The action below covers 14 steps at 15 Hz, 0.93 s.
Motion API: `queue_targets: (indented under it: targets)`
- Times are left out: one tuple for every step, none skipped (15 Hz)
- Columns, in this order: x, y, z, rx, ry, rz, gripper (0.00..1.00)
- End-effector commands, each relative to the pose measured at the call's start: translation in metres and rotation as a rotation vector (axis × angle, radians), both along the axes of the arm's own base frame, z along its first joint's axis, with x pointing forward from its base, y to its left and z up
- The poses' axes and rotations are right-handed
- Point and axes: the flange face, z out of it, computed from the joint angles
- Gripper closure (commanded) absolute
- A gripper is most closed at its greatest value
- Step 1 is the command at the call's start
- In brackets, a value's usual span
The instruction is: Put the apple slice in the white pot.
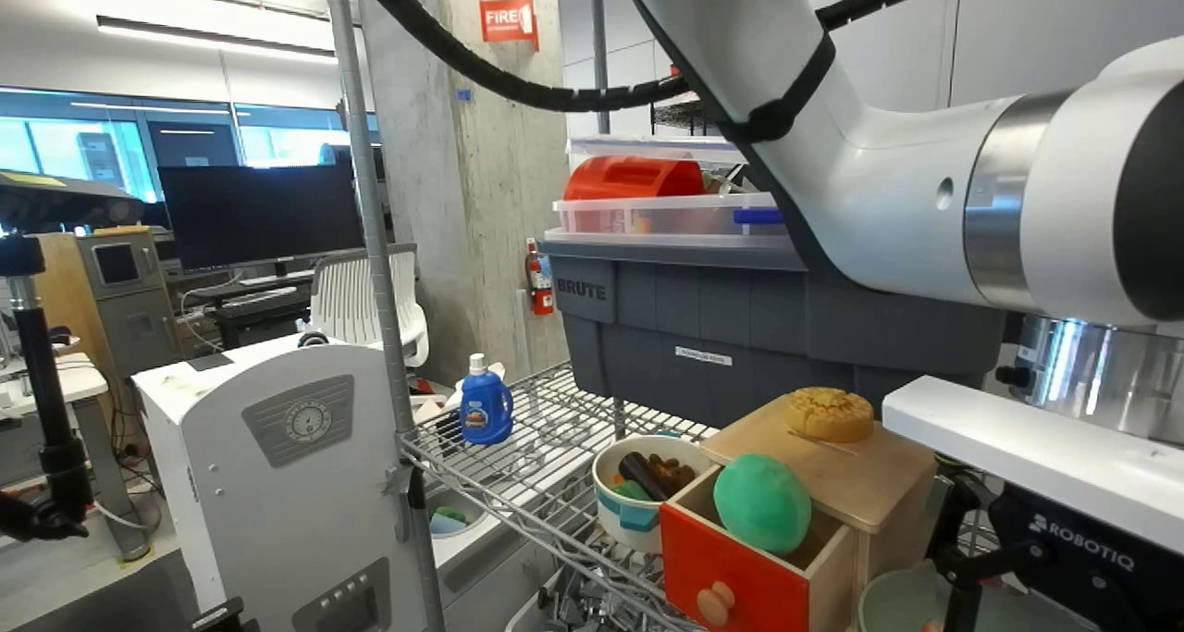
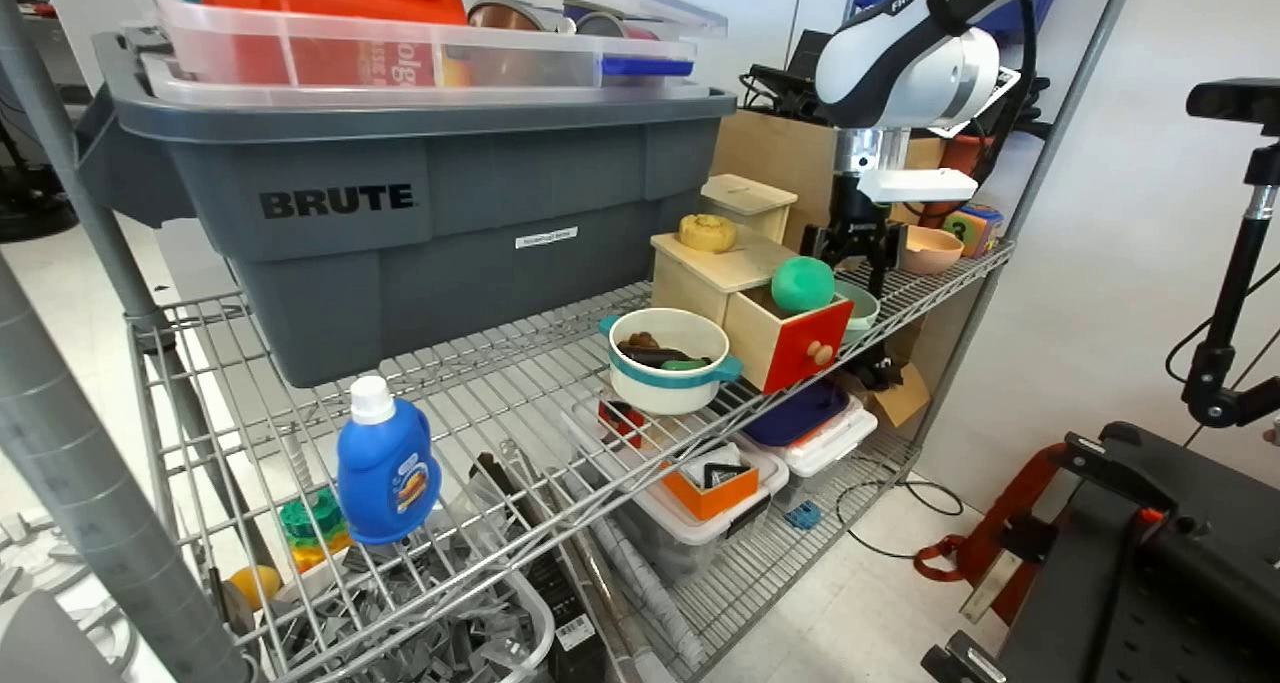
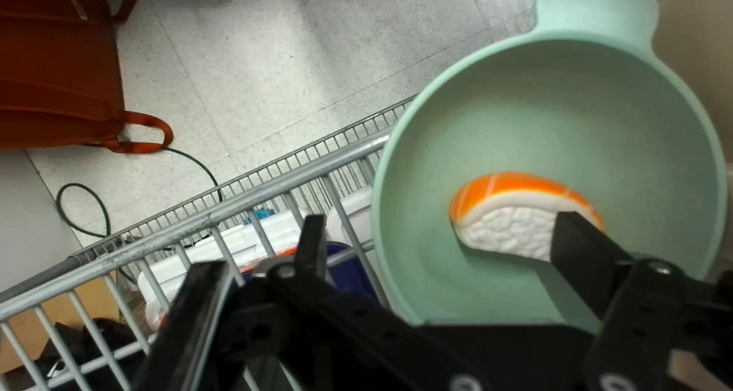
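The apple slice (image 3: 509, 225), a white piece with an orange, pale-striped top edge, lies in a pale green bowl (image 3: 550, 110). The bowl also shows in both exterior views (image 1: 883, 604) (image 2: 862, 305). My gripper (image 3: 440, 225) is open and empty above it, pointing down, also in an exterior view (image 2: 850, 263). In the wrist view its right finger covers the slice's right end; touch cannot be told. Its left finger appears outside the bowl's rim. The white pot (image 2: 660, 393), cream with teal band and handles, holds brown and green pieces; it also shows (image 1: 606, 521).
A wooden box (image 1: 888, 484) with its red-fronted drawer (image 1: 740, 567) pulled out stands between bowl and pot. A green ball (image 1: 761, 504) sits in the drawer, a yellow ring-like thing (image 1: 830, 414) on top. A grey bin (image 2: 480, 253) stands behind; a blue bottle (image 2: 388, 473) is farther along the shelf.
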Motion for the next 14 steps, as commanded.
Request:
queue_targets:
  targets:
    - [0.002, 0.002, 0.018, -0.002, -0.019, 0.013, 0.0]
    - [0.0, 0.005, 0.024, -0.003, -0.027, 0.019, 0.0]
    - [0.0, 0.008, 0.03, -0.004, -0.035, 0.026, 0.0]
    - [0.0, 0.011, 0.037, -0.003, -0.041, 0.033, 0.0]
    - [-0.001, 0.014, 0.043, -0.005, -0.046, 0.038, 0.0]
    - [0.0, 0.016, 0.047, -0.005, -0.048, 0.042, 0.0]
    - [0.0, 0.021, 0.051, -0.004, -0.048, 0.047, 0.0]
    - [0.0, 0.025, 0.053, -0.003, -0.049, 0.053, 0.0]
    - [0.0, 0.03, 0.053, -0.002, -0.048, 0.058, 0.0]
    - [-0.001, 0.034, 0.053, 0.001, -0.045, 0.062, 0.0]
    - [-0.002, 0.038, 0.05, 0.005, -0.039, 0.067, 0.0]
    - [-0.003, 0.042, 0.048, 0.009, -0.034, 0.072, 0.0]
    - [-0.005, 0.046, 0.044, 0.013, -0.027, 0.079, 0.0]
    - [-0.005, 0.047, 0.042, 0.012, -0.027, 0.081, 0.0]
